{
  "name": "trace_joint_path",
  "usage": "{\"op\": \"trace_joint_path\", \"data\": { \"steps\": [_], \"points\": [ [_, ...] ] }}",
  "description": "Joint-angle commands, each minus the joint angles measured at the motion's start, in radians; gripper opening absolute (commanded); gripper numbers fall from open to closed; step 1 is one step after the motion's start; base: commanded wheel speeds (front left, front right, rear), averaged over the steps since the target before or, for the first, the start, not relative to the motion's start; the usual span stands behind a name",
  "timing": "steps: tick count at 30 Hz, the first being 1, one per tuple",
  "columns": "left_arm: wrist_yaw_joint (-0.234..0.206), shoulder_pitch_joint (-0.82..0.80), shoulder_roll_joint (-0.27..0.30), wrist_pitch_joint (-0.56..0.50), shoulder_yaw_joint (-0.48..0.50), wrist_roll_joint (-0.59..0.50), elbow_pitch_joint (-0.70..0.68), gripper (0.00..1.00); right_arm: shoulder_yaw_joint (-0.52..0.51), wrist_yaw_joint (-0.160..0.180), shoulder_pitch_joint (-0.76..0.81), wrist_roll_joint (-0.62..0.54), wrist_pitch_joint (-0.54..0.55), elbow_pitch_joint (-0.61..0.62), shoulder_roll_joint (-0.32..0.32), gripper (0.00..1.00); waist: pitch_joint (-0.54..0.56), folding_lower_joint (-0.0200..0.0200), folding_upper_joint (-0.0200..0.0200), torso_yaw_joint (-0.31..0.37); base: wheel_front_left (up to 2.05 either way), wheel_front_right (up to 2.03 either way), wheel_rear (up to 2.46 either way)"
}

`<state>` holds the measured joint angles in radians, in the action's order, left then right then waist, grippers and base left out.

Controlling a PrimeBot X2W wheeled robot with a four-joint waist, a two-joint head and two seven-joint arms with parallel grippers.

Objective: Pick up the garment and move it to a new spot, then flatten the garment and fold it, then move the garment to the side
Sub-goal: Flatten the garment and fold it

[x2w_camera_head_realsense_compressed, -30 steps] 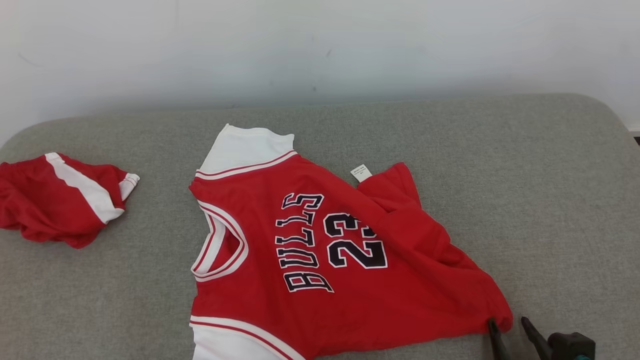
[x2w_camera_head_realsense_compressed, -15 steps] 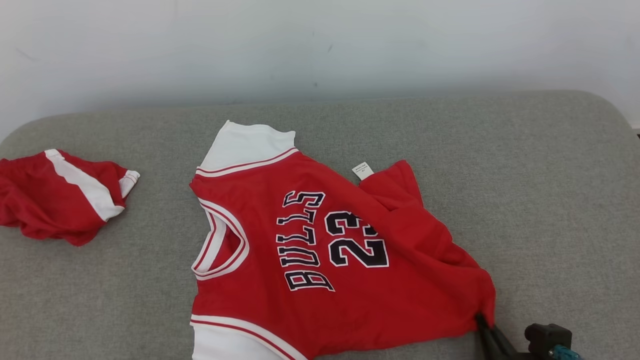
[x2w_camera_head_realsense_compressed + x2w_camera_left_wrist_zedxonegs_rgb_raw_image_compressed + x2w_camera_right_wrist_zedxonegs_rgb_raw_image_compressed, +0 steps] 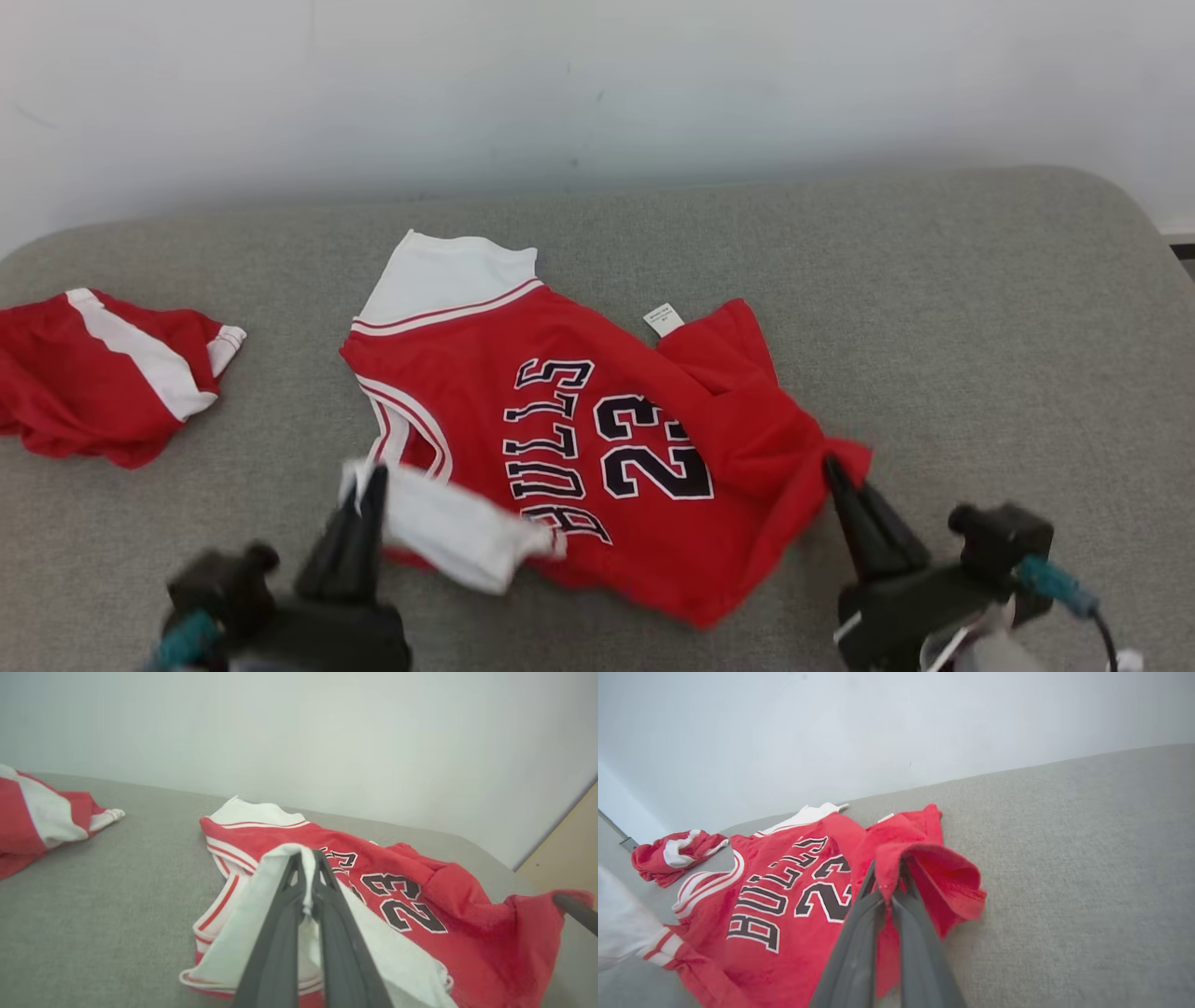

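I have the red jersey (image 3: 597, 439) lying near the middle of the grey padded surface (image 3: 980, 308), print side up, neck toward my left. My left end effector (image 3: 367, 478) is pinched tight on the near white sleeve (image 3: 448, 527), which is lifted and flopped toward the lettering. That sleeve is blurred in the head view and covers the bottom of the chest word. In the left wrist view the white cloth sits squeezed between the two dark fingers (image 3: 275, 933).

My right end effector (image 3: 834, 467) is clamped on a red hem corner (image 3: 924, 858), pulled up into a bunched peak. I cannot make out how the cloth lies under that bunch. Both end effector bodies are cut off by the bottom edge of the head view.

A small white label (image 3: 663, 319) pokes out at the jersey's far edge, its print too small to read. Red-and-white shorts (image 3: 103, 373) lie well apart at far left, partly cut off by the frame.
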<state>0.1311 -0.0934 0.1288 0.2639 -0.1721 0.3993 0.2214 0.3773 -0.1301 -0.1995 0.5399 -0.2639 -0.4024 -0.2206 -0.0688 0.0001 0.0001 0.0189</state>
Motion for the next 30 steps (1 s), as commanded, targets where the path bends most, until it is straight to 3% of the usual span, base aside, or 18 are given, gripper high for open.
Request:
{"op": "trace_joint_path", "data": {
  "steps": [1, 6, 11, 16, 21, 23, 30],
  "points": [
    [-0.002, -0.049, 0.021, 0.000, 0.003, 0.008, -0.008, 0.00, 0.005, -0.001, -0.030, 0.010, 0.000, 0.012, -0.015, 0.00, -0.014, -0.0001, -0.0001, 0.004, 0.00, 0.00, 0.00],
    [-0.002, -0.327, 0.106, -0.012, -0.043, 0.055, 0.031, 0.00, -0.008, -0.001, -0.214, 0.068, 0.000, 0.041, -0.068, 0.00, -0.105, -0.0001, -0.0001, 0.012, 0.00, 0.00, 0.00],
    [-0.002, -0.621, 0.155, -0.067, -0.068, 0.120, 0.092, 0.00, -0.044, -0.001, -0.426, 0.152, 0.002, 0.031, -0.106, 0.00, -0.238, -0.0001, -0.0001, 0.022, 0.00, 0.00, 0.00],
    [-0.002, -0.951, 0.185, -0.136, -0.066, 0.182, 0.178, 0.00, -0.092, -0.001, -0.702, 0.268, 0.074, 0.006, -0.136, 0.00, -0.392, -0.0001, -0.0001, 0.033, 0.00, 0.00, 0.00],
    [-0.002, -1.313, 0.189, -0.205, -0.066, 0.187, 0.284, 0.00, -0.137, -0.001, -1.025, 0.299, 0.170, -0.036, -0.174, 0.00, -0.533, -0.0001, -0.0001, 0.038, 0.00, 0.00, 0.00],
    [-0.004, -1.389, 0.186, -0.216, -0.065, 0.183, 0.305, 0.00, -0.146, -0.001, -1.097, 0.296, 0.189, -0.050, -0.178, 0.00, -0.557, -0.0001, -0.0001, 0.040, 0.00, 0.00, 0.00],
    [-0.007, -1.817, 0.164, -0.232, -0.086, 0.137, 0.489, 0.00, -0.178, -0.001, -1.520, 0.225, 0.247, -0.227, -0.155, 0.00, -0.642, -0.0001, -0.0001, 0.065, 0.00, 0.00, 0.00]
  ]
}}
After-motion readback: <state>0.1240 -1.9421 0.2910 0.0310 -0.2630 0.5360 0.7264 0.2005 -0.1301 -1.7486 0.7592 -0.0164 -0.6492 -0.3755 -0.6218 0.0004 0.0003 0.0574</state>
